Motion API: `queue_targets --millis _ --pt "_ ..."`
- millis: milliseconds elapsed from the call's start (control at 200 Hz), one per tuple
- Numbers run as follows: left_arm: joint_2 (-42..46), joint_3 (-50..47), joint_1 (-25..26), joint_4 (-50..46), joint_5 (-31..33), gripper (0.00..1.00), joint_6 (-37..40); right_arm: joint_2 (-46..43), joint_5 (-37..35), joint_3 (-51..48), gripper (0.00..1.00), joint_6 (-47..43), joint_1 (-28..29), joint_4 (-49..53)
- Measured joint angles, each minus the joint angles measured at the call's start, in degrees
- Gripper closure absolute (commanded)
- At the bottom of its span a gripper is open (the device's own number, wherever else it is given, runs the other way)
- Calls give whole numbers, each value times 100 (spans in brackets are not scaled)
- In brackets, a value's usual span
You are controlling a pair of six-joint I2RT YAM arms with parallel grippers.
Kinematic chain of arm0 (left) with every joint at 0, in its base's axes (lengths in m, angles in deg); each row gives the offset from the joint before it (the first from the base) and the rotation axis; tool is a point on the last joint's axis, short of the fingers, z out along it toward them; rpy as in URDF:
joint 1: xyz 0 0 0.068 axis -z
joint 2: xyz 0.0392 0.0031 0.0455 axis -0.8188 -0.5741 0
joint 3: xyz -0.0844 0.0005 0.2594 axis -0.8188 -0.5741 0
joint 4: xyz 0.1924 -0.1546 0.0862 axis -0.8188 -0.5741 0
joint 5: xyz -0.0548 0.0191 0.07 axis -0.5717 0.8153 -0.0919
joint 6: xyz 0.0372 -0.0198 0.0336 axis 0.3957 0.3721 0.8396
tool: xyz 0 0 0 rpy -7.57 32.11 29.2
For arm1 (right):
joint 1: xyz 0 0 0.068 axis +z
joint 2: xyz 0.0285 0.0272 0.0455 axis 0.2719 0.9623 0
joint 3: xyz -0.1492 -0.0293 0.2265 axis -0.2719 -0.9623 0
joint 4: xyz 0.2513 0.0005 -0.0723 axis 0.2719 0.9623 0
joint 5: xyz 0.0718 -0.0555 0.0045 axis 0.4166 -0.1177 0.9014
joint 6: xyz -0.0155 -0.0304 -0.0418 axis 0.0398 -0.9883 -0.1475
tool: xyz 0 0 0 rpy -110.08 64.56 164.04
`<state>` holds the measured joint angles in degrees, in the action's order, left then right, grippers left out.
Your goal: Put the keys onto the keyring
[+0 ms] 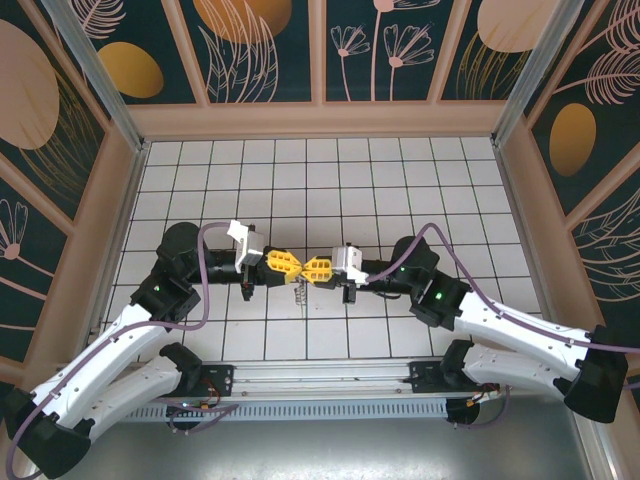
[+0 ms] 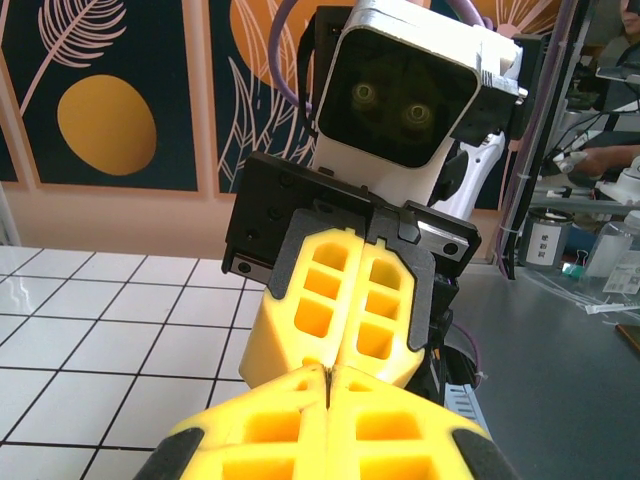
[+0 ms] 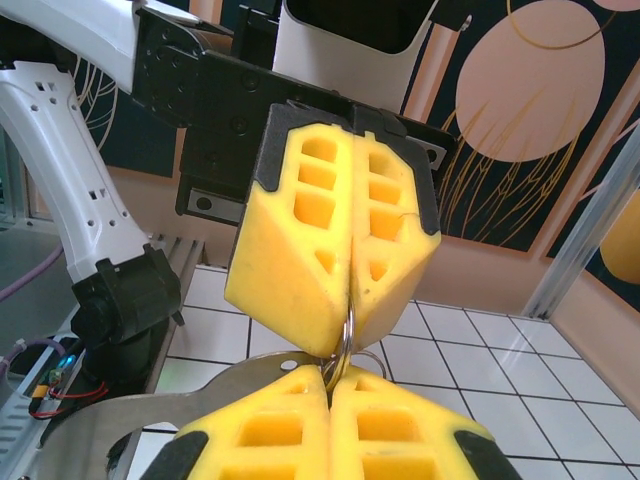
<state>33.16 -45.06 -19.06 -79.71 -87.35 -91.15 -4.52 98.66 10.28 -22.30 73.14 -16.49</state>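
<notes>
Left gripper (image 1: pixel 291 267): fingers are pressed together, tip to tip with the right gripper, above the middle of the bench (image 1: pixel 400 170); whether anything is pinched cannot be told.
Right gripper (image 1: pixel 311 270): fingers are pressed together; from the right wrist view a thin wire loop is seen at the meeting point of the two pairs of fingers.
Keyring (image 3: pixel 345 345): a thin pale metal loop is seen running up into the seam of the left gripper and down toward the right gripper; which pair actually clamps it cannot be told for sure.
Keys (image 1: pixel 300 293): a small slim silvery piece is seen hanging just below the meeting fingertips, above the bench; its detail is too small to read.
Step in hand: judged to be the threading itself, with ring and key held between the two grippers.
Next move: a small, steady slide or twist of one gripper against the other is probably called for, so that the key passes along the ring without slipping.
</notes>
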Motion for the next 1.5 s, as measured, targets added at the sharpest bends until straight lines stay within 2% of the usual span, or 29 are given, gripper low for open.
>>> queue_targets --millis 170,220,310,390,621,896,1496 --pt "-11 11 2 -98 94 100 61 -2 76 0 100 20 -96 48" --pt "-31 66 2 -295 166 93 155 -2 92 31 100 15 -131 186" --pt "-127 315 22 -879 393 72 481 2 -35 227 100 -42 -181 656" --pt "-192 575 22 -1434 695 65 741 46 -297 566 100 -160 -249 1180" --pt "-400 944 22 -2538 1515 65 1445 505 -682 1633 100 -507 -267 2780" --pt "-498 1064 22 -2979 1786 68 1832 981 -761 2074 100 -726 -262 4175" --pt "-498 951 22 -2793 1351 75 1808 1445 -645 2616 100 -758 -262 4728"
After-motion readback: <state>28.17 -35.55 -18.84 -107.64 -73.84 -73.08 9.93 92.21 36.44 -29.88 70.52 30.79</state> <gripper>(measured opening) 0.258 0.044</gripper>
